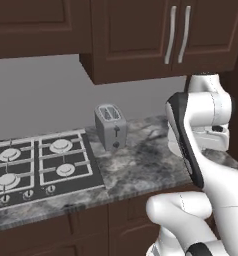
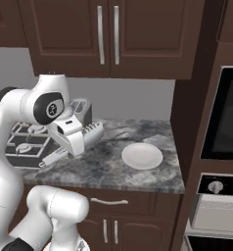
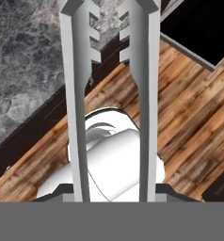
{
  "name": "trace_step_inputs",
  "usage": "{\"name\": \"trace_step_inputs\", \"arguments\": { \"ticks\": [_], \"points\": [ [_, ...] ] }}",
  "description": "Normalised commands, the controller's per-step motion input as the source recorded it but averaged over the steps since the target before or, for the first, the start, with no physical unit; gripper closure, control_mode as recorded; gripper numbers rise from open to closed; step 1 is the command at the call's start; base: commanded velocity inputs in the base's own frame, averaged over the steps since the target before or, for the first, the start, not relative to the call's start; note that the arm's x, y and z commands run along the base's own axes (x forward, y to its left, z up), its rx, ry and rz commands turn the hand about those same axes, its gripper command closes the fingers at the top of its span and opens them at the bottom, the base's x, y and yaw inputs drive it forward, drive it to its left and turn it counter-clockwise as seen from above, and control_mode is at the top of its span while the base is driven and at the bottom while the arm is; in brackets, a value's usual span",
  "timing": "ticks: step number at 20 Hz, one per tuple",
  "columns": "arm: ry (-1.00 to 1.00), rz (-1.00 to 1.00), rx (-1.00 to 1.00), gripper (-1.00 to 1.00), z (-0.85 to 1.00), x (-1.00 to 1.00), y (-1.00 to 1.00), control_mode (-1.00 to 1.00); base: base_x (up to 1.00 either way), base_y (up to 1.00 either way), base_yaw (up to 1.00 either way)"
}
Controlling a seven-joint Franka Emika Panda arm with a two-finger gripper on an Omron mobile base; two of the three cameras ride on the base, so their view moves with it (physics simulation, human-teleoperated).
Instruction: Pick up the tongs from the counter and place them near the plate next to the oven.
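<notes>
Around the work area: one silver two-slot toaster (image 1: 110,127) upright on the narrow mottled stone top (image 2: 138,174), just beside a black gas hob (image 1: 41,165) with four round burners and a row of knobs along its front edge. Above, dark wood wall cabinets (image 2: 108,37) with two vertical bar handles side by side. At the right edge of the right base view, one oven (image 2: 225,117) with a dark glass window set in dark cabinetry, a knob panel below it. One plate (image 2: 142,155), plain, round, off-white, flat on the stone close to the cabinet side beside the oven, bare stone all round it. Between the plate and the hob, hanging above the stone: one gripper (image 2: 69,142), pressed together on the tongs (image 2: 86,135), pinching both arms around their middle. Tongs held off the surface, tilted, ridged tips pointing up and toward the oven side, tail end poking out low over the hob's corner, well apart from the plate. In the hand view, two slim silvery-white arms of the tongs (image 3: 109,94) running parallel up the middle, a narrow gap between them, each ending in a short row of comb-like ridges facing inward; behind them stone edge, dark cabinet front and a wooden plank floor (image 3: 189,117). In the left base view, white arm links across the right half, covering the stone where the plate lies.
</notes>
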Motion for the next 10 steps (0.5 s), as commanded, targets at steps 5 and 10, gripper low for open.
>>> {"name": "trace_step_inputs", "arguments": {
  "ticks": [5,10],
  "points": [
    [0.0,0.0,0.0,1.0,0.0,0.0,0.0,1.0,0.39,0.1,-0.03],
    [0.0,0.0,0.0,1.0,0.0,0.0,0.0,1.0,0.51,-0.11,0.07]
  ]
}}
